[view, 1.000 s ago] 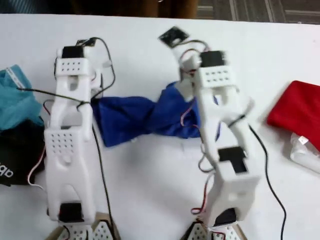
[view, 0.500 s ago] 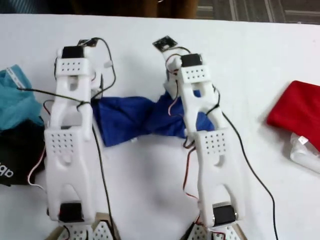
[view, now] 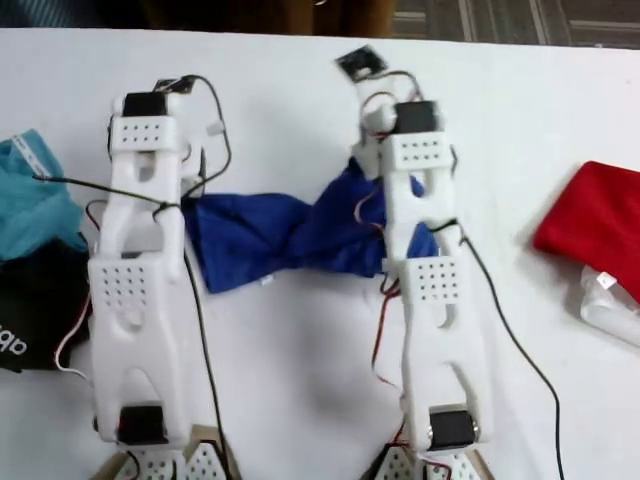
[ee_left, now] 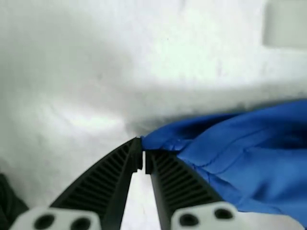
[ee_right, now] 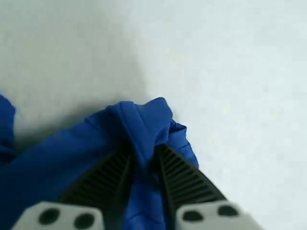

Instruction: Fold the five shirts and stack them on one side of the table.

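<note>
Blue shirt [view: 270, 235] lay bunched and twisted mid-table [view: 300, 380], strung between both arms, not yet folded. Task judged early: no stack seen. Black shirt [view: 35, 310], then teal shirt [view: 30, 200], crumpled at left edge. Red shirt [view: 595, 225] at right edge, folded or not unclear. Left arm [view: 135, 290] and right arm [view: 430, 300] stretched forward side by side from near edge. Left gripper [ee_left: 143, 160] pinched together on blue shirt's corner, low over table. Right gripper [ee_right: 144, 158] clamped on bunched fold at shirt's other end.
</note>
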You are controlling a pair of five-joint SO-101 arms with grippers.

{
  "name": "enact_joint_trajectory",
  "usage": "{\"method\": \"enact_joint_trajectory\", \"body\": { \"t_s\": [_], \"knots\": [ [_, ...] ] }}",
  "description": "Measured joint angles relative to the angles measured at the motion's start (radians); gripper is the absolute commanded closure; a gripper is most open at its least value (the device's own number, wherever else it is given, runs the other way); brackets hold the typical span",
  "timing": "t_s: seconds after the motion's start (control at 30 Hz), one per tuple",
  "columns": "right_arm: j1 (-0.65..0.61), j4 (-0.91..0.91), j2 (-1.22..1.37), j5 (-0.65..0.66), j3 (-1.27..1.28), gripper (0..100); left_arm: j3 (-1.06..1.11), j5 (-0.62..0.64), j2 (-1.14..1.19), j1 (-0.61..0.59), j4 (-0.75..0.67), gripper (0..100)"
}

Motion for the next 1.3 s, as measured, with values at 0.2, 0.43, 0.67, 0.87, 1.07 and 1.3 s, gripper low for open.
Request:
{"method": "enact_joint_trajectory", "body": {
  "t_s": [0.2, 0.43, 0.67, 0.87, 1.07, 1.3],
  "knots": [
    [0.100, 0.003, -0.206, 0.000, 0.044, 98.1, 0.000, 0.000, 0.000, -0.029, 0.000, 97],
    [0.126, 0.003, -0.503, 0.000, 0.307, 98.1, 0.000, 0.000, 0.000, -0.071, 0.002, 97],
    [0.126, 0.003, -0.775, 0.000, 0.563, 98.1, 0.000, -0.006, -0.041, -0.078, 0.002, 97],
    [0.143, 0.003, -1.034, 0.068, 0.887, 98.1, 0.000, -0.077, -0.133, -0.078, 0.002, 97],
    [0.123, 0.003, -1.278, 0.170, 1.428, 98.1, 0.057, -0.092, -0.147, -0.078, 0.003, 97],
    [0.009, 0.003, -1.389, 0.301, 1.895, 98.1, 0.233, -0.124, -0.147, -0.080, 0.003, 97]
  ]
}}
